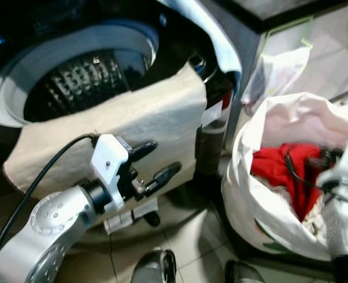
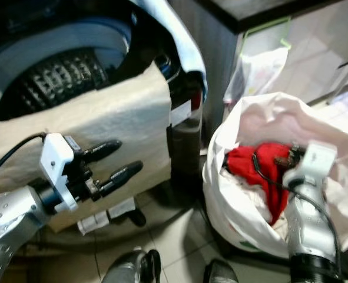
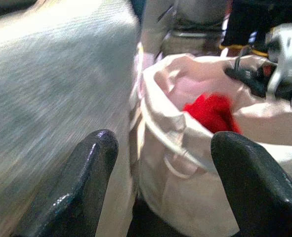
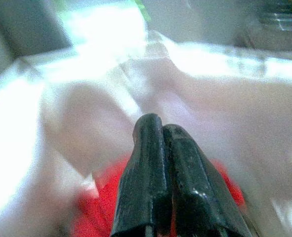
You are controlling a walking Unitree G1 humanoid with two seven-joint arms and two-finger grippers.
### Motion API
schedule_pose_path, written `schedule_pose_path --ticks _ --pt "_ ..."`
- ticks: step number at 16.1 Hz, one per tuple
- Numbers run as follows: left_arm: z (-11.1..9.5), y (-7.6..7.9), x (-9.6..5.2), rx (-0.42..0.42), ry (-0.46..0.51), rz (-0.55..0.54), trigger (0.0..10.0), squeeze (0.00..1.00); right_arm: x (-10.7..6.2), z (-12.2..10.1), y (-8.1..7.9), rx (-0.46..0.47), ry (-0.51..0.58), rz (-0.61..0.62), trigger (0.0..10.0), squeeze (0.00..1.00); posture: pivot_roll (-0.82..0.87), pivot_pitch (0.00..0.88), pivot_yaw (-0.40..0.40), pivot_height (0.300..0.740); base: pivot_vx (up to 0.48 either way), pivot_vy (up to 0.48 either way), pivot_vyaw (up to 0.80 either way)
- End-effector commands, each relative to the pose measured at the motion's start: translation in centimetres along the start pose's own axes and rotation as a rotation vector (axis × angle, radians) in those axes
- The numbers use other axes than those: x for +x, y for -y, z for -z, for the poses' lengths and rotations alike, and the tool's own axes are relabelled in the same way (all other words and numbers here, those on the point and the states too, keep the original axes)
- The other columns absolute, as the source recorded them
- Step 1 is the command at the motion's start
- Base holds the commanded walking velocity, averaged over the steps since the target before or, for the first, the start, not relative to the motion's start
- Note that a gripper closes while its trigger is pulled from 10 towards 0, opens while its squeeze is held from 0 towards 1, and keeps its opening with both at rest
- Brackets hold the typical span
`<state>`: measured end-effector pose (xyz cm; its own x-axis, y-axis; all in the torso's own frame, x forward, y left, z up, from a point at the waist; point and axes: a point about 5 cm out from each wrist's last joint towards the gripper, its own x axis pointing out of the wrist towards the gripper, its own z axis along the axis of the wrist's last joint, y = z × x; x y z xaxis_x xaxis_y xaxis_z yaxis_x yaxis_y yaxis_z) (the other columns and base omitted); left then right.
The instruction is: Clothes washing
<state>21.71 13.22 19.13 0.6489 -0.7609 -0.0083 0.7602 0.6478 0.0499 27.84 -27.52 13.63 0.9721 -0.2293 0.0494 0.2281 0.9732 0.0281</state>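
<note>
Red clothing (image 1: 279, 168) lies inside the white laundry bag (image 1: 262, 218) on the floor, at three o'clock from the washing machine drum (image 1: 82, 79); our right gripper (image 4: 160, 131), fingers pressed together and holding nothing, sits just above the red cloth; our left gripper (image 1: 162, 159), fingers spread, hangs empty before the beige towel (image 1: 132, 118) draped over the washer's front, at nine o'clock from the bag.

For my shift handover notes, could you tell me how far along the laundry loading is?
Done: a cream towel is draped over the washer's rim.
In hand: the right gripper, shut and holding nothing, is above the red garment in the white bag; the left gripper is open.
Left: the bag's clothes.
</note>
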Motion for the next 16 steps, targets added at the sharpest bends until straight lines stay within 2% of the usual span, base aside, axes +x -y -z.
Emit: schedule_pose_path --ticks 1,3,5,6,7,8,9,10,11,12,13,14,16 --pt "0.1 -0.1 0.1 0.005 0.007 0.018 10.0 0.00 -0.2 -3.1 -2.0 0.011 0.083 -0.131 0.0 0.00 -0.01 0.078 0.128 0.740 0.000 0.000 0.00" --pt "0.0 -0.2 0.5 0.012 0.023 0.022 10.0 0.00 -0.7 -5.5 -3.0 0.013 0.141 -0.199 0.0 0.00 -0.02 0.073 0.125 0.740 0.000 0.000 0.00" --pt "-0.1 -0.1 1.0 0.016 0.044 0.042 10.0 0.00 -1.4 -10.4 -4.5 0.083 0.255 -0.317 0.0 0.00 -0.04 0.061 0.119 0.740 0.000 0.000 0.00" --pt "0.0 0.0 1.2 0.016 0.047 0.048 10.0 0.00 -1.8 -10.9 -4.9 0.082 0.248 -0.369 0.0 0.00 -0.05 0.060 0.115 0.740 0.000 0.000 0.00" --pt "0.1 0.1 1.2 0.016 0.045 0.052 10.0 0.00 -2.0 -10.4 -4.9 0.057 0.214 -0.383 0.0 0.00 -0.05 0.061 0.114 0.740 0.000 0.000 0.00" --pt "0.4 0.3 1.4 0.018 0.036 0.061 10.0 0.00 -1.8 -7.4 -3.9 -0.035 0.057 -0.297 2.4 0.00 -0.04 0.065 0.113 0.740 0.000 0.000 0.00" --pt "0.5 0.4 1.4 0.019 0.033 0.066 10.0 0.00 -1.6 -6.1 -3.2 -0.056 -0.003 -0.230 9.3 0.00 -0.04 0.066 0.114 0.740 0.000 0.000 0.00" --pt "0.4 0.5 1.3 0.019 0.028 0.074 10.0 0.00 -1.4 -2.9 -1.4 -0.070 -0.151 -0.066 10.0 0.00 -0.03 0.072 0.123 0.740 0.000 0.000 0.00" --pt "0.4 0.6 1.2 0.018 0.025 0.079 10.0 0.00 -1.5 -1.5 -0.7 -0.063 -0.220 -0.019 10.0 0.49 -0.03 0.073 0.123 0.740 0.000 0.000 0.00" --pt "0.7 0.5 0.9 0.032 -0.009 0.077 10.0 0.00 -1.8 1.6 1.4 0.000 -0.336 0.122 10.0 1.00 -0.01 0.083 0.130 0.740 0.000 0.000 0.00" --pt "1.6 -0.4 0.6 0.074 -0.076 0.001 10.0 0.00 -2.1 4.4 3.0 0.017 -0.413 0.226 10.0 1.00 0.01 0.100 0.147 0.740 0.000 0.000 0.00" --pt "1.7 -0.7 0.6 0.091 -0.090 -0.017 10.0 0.00 -1.8 5.7 3.4 0.002 -0.438 0.236 10.0 1.00 0.02 0.111 0.159 0.740 0.000 0.000 0.00" --pt "0.6 -0.3 0.4 0.078 -0.083 0.024 10.0 0.00 -1.0 8.8 4.1 -0.027 -0.533 0.279 10.0 1.00 0.09 0.158 0.187 0.740 0.000 0.000 0.00"
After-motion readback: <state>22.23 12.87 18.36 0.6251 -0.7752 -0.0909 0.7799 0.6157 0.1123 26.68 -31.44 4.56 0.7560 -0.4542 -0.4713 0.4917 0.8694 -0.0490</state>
